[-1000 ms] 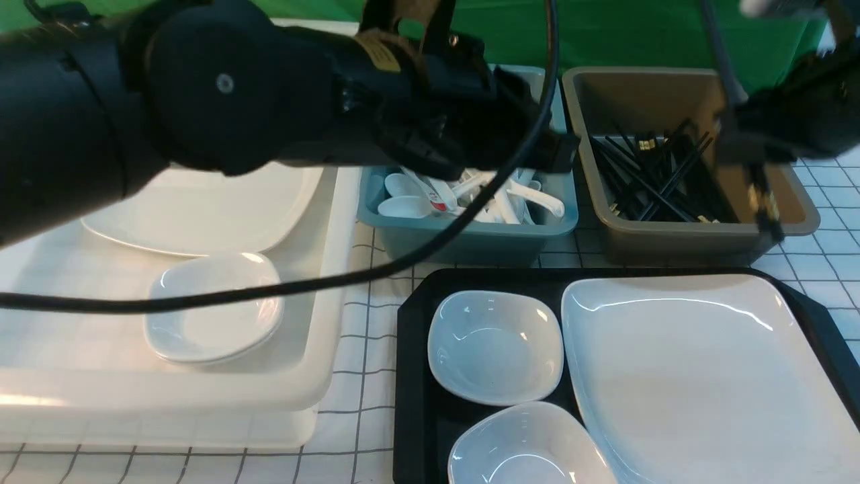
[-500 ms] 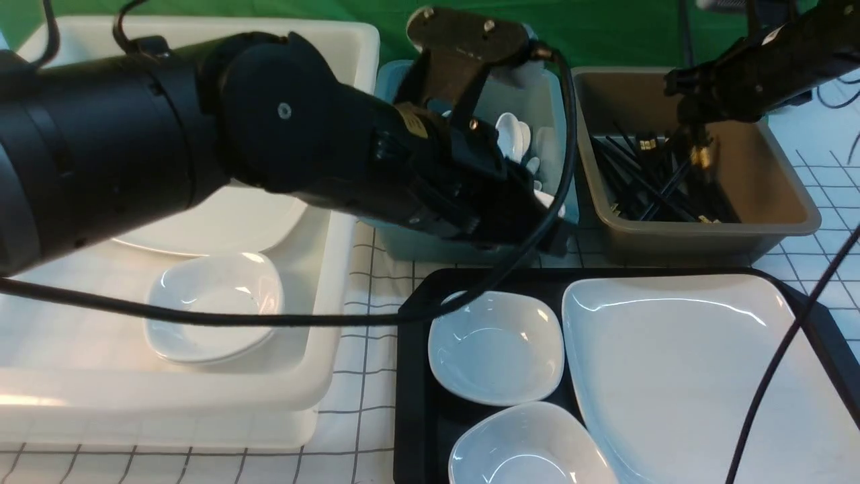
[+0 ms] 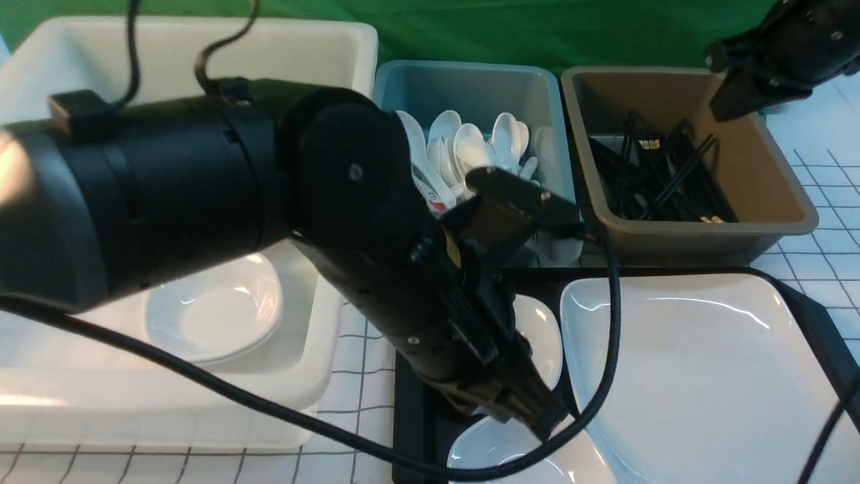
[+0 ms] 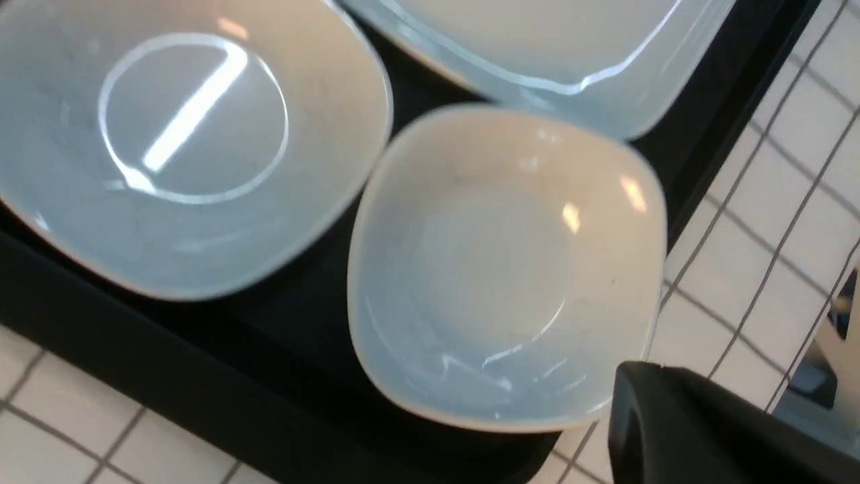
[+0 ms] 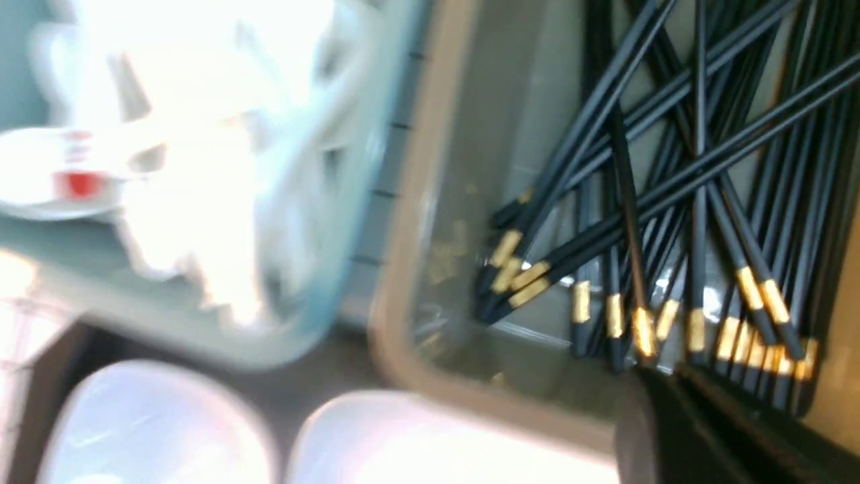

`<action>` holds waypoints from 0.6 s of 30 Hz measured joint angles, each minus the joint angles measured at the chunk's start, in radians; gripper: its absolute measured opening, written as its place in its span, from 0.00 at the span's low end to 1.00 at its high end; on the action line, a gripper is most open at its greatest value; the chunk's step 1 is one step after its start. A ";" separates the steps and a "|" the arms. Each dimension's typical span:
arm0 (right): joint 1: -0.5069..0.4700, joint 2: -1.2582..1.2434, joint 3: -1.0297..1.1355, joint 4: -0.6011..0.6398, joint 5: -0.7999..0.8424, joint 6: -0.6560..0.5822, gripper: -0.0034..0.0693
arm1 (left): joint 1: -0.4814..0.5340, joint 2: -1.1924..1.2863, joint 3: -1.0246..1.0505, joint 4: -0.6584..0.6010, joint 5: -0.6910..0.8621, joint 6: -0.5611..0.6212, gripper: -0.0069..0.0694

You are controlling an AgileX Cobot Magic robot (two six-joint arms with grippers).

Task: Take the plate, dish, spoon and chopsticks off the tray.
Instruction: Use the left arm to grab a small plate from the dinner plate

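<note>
The black tray (image 3: 816, 321) lies flat on the checked tabletop (image 3: 826, 262). Its right part is filled by the large glossy white plate (image 3: 699, 376), which is rounded-square. Left of the plate sit two small white dishes close together: the far dish (image 4: 504, 269) in the tray's corner and the near dish (image 4: 188, 134) toward the robot. Black chopsticks (image 5: 672, 168) with gold bands lie jumbled in the brown bin (image 3: 772, 181) beyond the tray.

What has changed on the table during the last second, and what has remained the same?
The left claw swung from above the teal bin down over the small dishes on the tray. The right claw let chopsticks fall into the brown bin, then began to shut. The plate and dishes stayed put.
</note>
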 joint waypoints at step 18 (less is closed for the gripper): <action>0.138 -0.797 0.815 0.057 -0.116 -0.148 0.06 | -0.006 0.204 0.000 0.158 -0.053 -0.005 0.58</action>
